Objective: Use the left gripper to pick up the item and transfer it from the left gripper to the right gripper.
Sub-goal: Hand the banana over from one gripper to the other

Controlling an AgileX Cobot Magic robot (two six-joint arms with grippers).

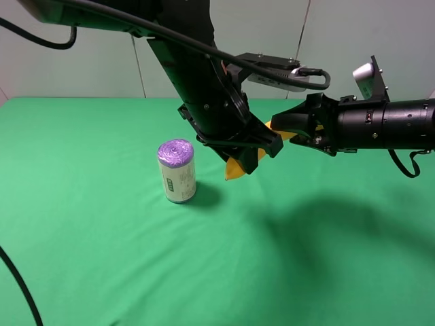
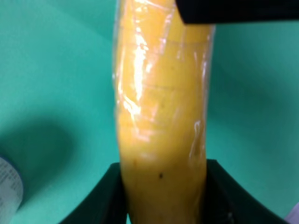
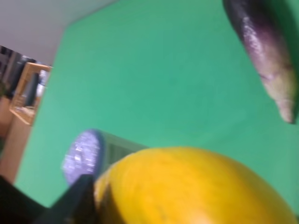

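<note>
The yellow banana (image 1: pixel 238 170) hangs in the air above the green table, slanting up to the right. My left gripper (image 1: pixel 249 153) is shut on its lower half; in the left wrist view the banana (image 2: pixel 161 116) sits squeezed between the two black jaws. My right gripper (image 1: pixel 289 130) reaches in from the right, and its jaws close around the banana's upper end. One of its black fingers (image 2: pixel 233 11) crosses the fruit's far end in the left wrist view. The right wrist view shows the banana (image 3: pixel 187 186) filling the foreground against a dark finger (image 3: pixel 70 200).
A purple-topped upright roll (image 1: pixel 177 171) stands on the green table (image 1: pixel 102 258), left of and below the banana. A dark purple eggplant (image 3: pixel 261 51) lies on the cloth in the right wrist view. A black cable crosses the front left corner.
</note>
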